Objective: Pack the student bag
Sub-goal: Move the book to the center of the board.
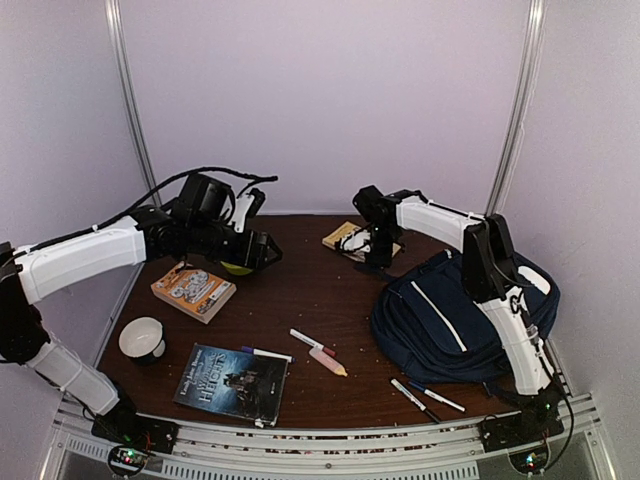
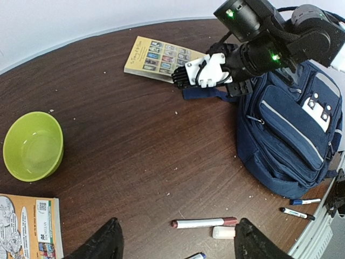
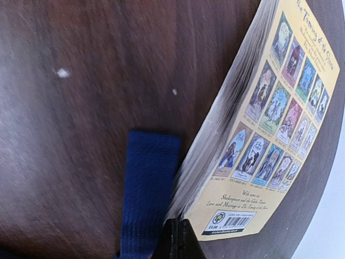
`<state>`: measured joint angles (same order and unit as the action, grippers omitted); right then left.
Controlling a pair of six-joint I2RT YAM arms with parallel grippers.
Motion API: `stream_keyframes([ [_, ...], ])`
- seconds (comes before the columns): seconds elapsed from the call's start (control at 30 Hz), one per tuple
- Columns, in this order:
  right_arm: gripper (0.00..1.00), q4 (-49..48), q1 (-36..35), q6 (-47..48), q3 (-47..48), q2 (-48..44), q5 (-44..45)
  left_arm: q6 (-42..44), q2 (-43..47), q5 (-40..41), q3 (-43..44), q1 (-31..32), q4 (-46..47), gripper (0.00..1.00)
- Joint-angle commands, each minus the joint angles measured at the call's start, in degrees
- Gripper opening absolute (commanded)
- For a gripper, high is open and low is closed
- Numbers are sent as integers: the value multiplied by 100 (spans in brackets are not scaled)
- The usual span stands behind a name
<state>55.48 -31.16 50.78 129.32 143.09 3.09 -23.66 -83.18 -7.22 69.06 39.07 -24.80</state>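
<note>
Yellow book (image 3: 269,124) — right hand (image 3: 177,232) closed tight at its corner

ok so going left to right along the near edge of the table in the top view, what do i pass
white cup → dark book → red-capped marker → two pens

White arm shells (image 1: 85,255), black joints (image 1: 12,325)

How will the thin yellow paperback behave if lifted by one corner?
The thin yellow paperback book would probably flex and droop: soft cover, slim page block. Likely light for its size. Lying flat, its smooth cover may slide on the dark wooden table rather than tip when pushed.
</note>
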Motion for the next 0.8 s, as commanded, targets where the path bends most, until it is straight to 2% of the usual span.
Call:
stream_keyframes([
  [0.0,0,-169,-391,-178,278,25,117,53,355,220,-103,31,-66,73],
  [0.2,0,-32,-825,-638,269,-8,-61,28,667,459,-239,31,-113,72],
  [0.27,0,111,-928,-976,268,-50,-335,0,722,577,-308,31,-120,69],
  [0.6,0,282,-1532,-2460,-177,-260,-1689,-159,780,823,-581,31,-201,69],
  [0.77,0,244,-1605,-2888,183,-354,-1687,-195,902,882,-593,31,-205,69],
])
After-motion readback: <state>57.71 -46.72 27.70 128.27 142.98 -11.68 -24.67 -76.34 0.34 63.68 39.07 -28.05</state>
